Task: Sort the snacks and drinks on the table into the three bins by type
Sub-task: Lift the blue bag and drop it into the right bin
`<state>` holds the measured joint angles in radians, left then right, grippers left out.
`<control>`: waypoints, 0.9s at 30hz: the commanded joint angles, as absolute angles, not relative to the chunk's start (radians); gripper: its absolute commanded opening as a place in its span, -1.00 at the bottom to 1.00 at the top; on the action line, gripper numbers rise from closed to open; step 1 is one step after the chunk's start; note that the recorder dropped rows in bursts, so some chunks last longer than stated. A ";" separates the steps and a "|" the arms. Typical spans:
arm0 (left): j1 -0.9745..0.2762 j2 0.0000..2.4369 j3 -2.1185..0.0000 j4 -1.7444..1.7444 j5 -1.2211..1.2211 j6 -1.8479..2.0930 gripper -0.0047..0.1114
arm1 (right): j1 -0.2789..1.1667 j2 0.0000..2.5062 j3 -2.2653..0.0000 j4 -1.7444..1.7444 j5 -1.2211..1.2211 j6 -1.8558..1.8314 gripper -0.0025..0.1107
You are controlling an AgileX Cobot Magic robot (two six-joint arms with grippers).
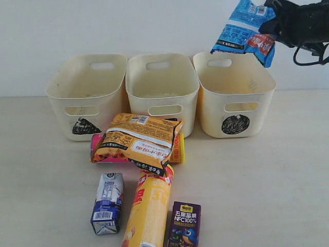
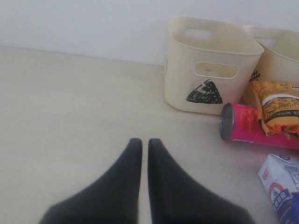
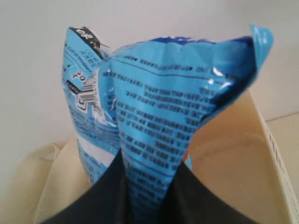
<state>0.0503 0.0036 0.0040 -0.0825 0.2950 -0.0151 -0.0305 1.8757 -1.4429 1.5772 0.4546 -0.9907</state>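
- The right hand (image 1: 275, 25) is clamped on the blue bag (image 1: 240, 32), holding it in the air above the far-right, circle-marked bin (image 1: 211, 110).
- The left hand (image 2: 145, 148) is closed together and empty, low over the tabletop (image 2: 70, 116), left of the triangle-marked bin (image 2: 180, 88).
- The orange bag (image 1: 138, 140) lies across the pink tube (image 2: 261, 129), just in front of the middle bin (image 1: 162, 90).
- The yellow tube (image 1: 149, 211) lies at the near edge, between the white-blue carton (image 1: 108, 203) and the purple carton (image 1: 184, 225).

Blue bag (image 1: 240, 25), black print; orange bag (image 1: 136, 139); cream bins (image 1: 211, 113), black scribbles.
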 commanded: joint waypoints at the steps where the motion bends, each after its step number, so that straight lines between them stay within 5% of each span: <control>1: 0.046 0.000 0.000 -0.086 0.285 -0.023 -0.84 | -0.037 1.957 -1.506 1.586 0.453 -0.991 -0.96; 13: 0.046 0.000 0.000 -0.086 0.285 -0.023 -0.84 | -0.002 2.083 -1.564 1.563 0.430 -1.006 -0.91; 17: 0.046 0.000 0.000 -0.086 0.285 -0.023 -0.84 | 0.001 2.088 -1.573 1.559 0.414 -1.029 -0.45; 21: 0.046 0.000 0.000 -0.086 0.285 -0.023 -0.84 | 0.000 2.085 -1.578 1.555 0.371 -1.031 0.34; 27: 0.046 0.000 0.000 -0.086 0.285 -0.023 -0.84 | 0.000 2.056 -1.578 1.553 0.369 -1.075 0.29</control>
<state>0.0503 0.0036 0.0040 -0.0825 0.2950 -0.0151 0.0005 2.0873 -1.5719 1.5581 0.3710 -1.0500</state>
